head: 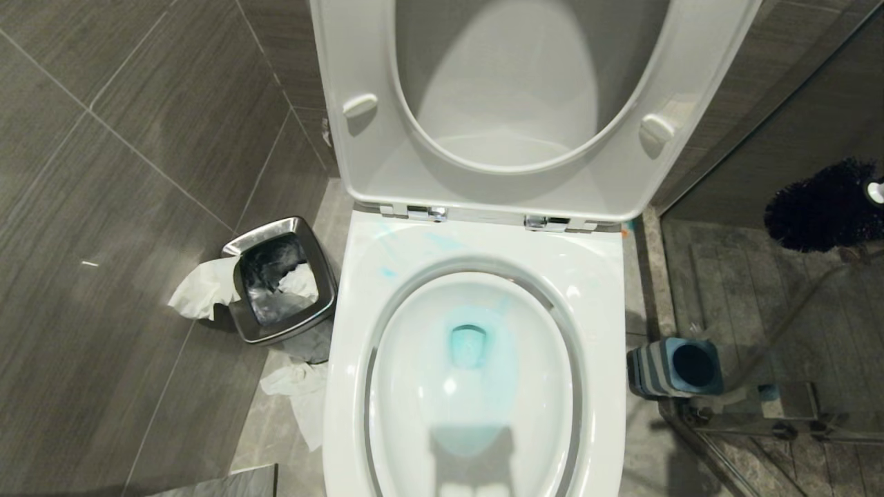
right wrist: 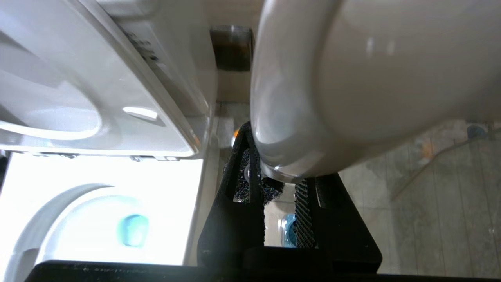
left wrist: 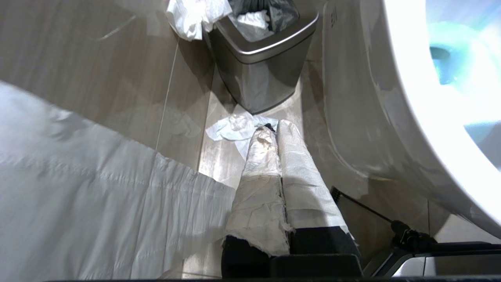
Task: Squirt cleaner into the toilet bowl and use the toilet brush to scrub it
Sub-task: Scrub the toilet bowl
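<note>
Seat and lid stand raised, so the bowl (head: 476, 386) is open to the brush (head: 825, 205). Cleaner (head: 468, 345) already tints the drain and streaks the rear rim; judged: squirt done, scrub pending.

Right gripper (right wrist: 278, 184) pinches the brush handle, bristle head hanging in air right of the bowl, above its holder (head: 675, 367), apparently lifted clear for the carry over.

Left gripper (left wrist: 272, 135), paper-wrapped fingers pressed together, is parked low beside the bin (left wrist: 266, 58).

Head view shows only the bristles; the right wrist view alone shows the grip. The left gripper shows only in its own wrist view.
</note>
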